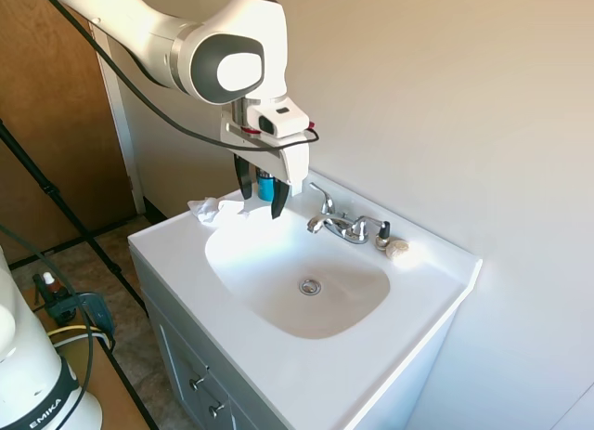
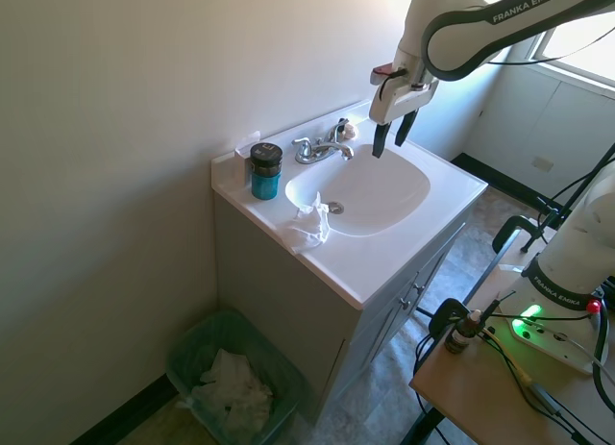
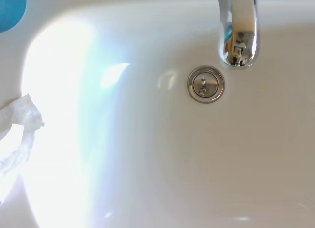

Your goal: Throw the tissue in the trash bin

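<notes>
Only second exterior view shows trash bin (image 2: 235, 373) below tissue (image 2: 309, 224)

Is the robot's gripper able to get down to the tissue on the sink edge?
Probably yes. The tissue lies in the open on the sink rim, nothing covering it. The gripper hangs above the basin, jaws open; the blue jar and the faucet stand nearby.

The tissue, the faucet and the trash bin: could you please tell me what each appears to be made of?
The tissue looks like thin, soft white paper, matte, crumpled with ragged edges. The faucet looks like polished chrome-finished metal: it mirrors its surroundings in the wrist view. The trash bin looks like translucent greenish plastic, possibly with a liner; its walls let light through, but the exact material is unclear.
</notes>
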### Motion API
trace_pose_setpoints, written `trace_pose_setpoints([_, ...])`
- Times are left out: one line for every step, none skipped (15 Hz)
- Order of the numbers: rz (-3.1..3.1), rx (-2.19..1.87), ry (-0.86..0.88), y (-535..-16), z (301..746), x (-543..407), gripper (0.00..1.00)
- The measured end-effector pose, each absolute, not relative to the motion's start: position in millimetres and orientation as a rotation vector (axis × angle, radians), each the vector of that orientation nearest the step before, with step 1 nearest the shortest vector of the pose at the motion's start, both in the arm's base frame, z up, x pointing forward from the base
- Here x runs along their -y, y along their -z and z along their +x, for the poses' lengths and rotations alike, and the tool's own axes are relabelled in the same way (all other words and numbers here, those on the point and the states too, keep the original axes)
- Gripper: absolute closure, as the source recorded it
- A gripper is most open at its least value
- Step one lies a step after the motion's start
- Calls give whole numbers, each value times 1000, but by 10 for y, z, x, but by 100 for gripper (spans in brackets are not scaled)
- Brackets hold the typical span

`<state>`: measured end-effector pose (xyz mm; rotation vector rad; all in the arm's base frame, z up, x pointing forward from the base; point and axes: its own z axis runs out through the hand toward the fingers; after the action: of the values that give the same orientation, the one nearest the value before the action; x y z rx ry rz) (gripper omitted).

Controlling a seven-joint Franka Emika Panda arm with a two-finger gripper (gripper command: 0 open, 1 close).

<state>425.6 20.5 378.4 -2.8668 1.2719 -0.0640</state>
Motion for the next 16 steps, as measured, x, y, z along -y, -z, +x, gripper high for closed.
trace_pose_setpoints([-2868,-1270,63,-3782,4256,-205,0])
trace_pose_setpoints([-2877,-1248,64,-3784,4255,-213,0])
trace_pose_setpoints([-2890,-1216,66,-3788,4253,-251,0])
trace_pose_setpoints([-2900,-1185,69,-3795,4250,-316,0])
trace_pose_setpoints([-2908,-1149,73,-3801,4245,-425,0])
trace_pose_setpoints([-2916,-1106,82,-3805,4237,-578,0])
trace_pose_setpoints([-2927,-1052,93,-3800,4223,-774,0])
trace_pose_setpoints([-2937,-1011,101,-3774,4208,-951,0])
trace_pose_setpoints([-2946,-981,108,-3731,4194,-1109,0])
trace_pose_setpoints([-2954,-954,107,-3668,4187,-1250,0])
trace_pose_setpoints([-2962,-931,101,-3600,4189,-1389,0])
trace_pose_setpoints([-2966,-918,92,-3518,4198,-1517,0])
trace_pose_setpoints([-2973,-903,80,-3427,4210,-1653,0])
trace_pose_setpoints([-2979,-889,67,-3328,4226,-1771,0])
trace_pose_setpoints([-2985,-878,52,-3233,4249,-1877,0])
trace_pose_setpoints([-2993,-869,35,-3140,4284,-1952,0])
